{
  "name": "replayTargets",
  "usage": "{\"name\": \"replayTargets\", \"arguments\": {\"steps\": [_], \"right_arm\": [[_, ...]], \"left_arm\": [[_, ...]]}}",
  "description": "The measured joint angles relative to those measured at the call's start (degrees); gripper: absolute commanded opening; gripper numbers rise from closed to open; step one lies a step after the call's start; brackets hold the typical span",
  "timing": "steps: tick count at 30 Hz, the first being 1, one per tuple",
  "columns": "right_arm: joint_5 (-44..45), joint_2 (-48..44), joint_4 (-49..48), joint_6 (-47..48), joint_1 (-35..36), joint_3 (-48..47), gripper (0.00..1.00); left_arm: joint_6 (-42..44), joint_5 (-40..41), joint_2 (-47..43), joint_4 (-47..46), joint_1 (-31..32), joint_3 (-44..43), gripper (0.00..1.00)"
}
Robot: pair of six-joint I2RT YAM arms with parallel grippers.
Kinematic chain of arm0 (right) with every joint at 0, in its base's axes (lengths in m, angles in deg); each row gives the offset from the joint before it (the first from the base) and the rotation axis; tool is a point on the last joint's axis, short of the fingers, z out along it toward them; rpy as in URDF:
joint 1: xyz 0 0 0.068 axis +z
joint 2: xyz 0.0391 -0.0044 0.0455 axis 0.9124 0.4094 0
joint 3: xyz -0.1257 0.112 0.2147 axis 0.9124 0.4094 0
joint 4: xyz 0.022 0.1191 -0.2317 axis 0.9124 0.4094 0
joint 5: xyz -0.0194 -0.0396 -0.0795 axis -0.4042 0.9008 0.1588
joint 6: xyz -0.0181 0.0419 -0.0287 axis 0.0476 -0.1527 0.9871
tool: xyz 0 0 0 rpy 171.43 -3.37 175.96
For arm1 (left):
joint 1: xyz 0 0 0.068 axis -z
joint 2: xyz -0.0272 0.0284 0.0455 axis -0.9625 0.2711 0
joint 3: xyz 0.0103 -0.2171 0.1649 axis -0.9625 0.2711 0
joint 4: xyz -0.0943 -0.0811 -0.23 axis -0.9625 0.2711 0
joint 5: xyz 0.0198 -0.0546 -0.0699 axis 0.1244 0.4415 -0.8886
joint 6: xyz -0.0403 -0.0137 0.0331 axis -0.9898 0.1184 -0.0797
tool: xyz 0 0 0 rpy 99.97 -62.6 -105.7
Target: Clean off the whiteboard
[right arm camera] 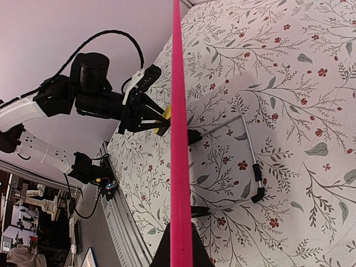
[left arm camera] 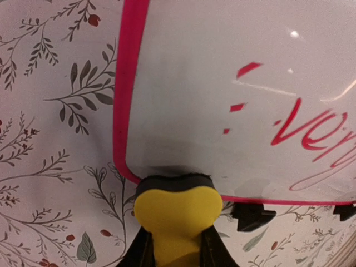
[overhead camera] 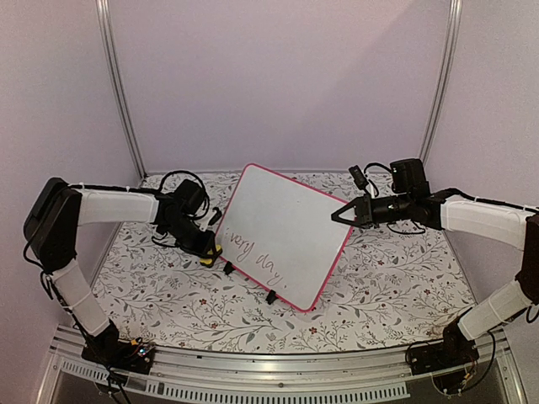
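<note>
Leaning whiteboard [overhead camera: 282,227], yellow eraser [left arm camera: 178,222] at corner, wire stand [right arm camera: 250,146] behind

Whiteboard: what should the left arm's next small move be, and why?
Probably slide the yellow eraser across the whiteboard and over the red writing. The left gripper holds the eraser at the board's lower corner, the writing beside it is unwiped, and the right gripper pinches the opposite edge, steadying the board.
</note>
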Motion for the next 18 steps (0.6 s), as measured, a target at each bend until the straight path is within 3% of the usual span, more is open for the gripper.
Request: {"name": "replayTargets", "arguments": {"steps": [6,12,18], "right_arm": [[-0.1,0.0,0.0,0.0,0.0,0.0,0.0],[-0.1,0.0,0.0,0.1,0.0,0.0,0.0],[-0.1,0.0,0.0,0.1,0.0,0.0,0.0]], "left_arm": [[-1.1,2.8,-1.5,1.4,0.2,-2.0,0.0],[-1.7,4.9,-2.7,-1.0,0.1,-11.6,0.0],[-2.6,3.9,1.4,-3.0,0.1,-16.3,0.0]]}}
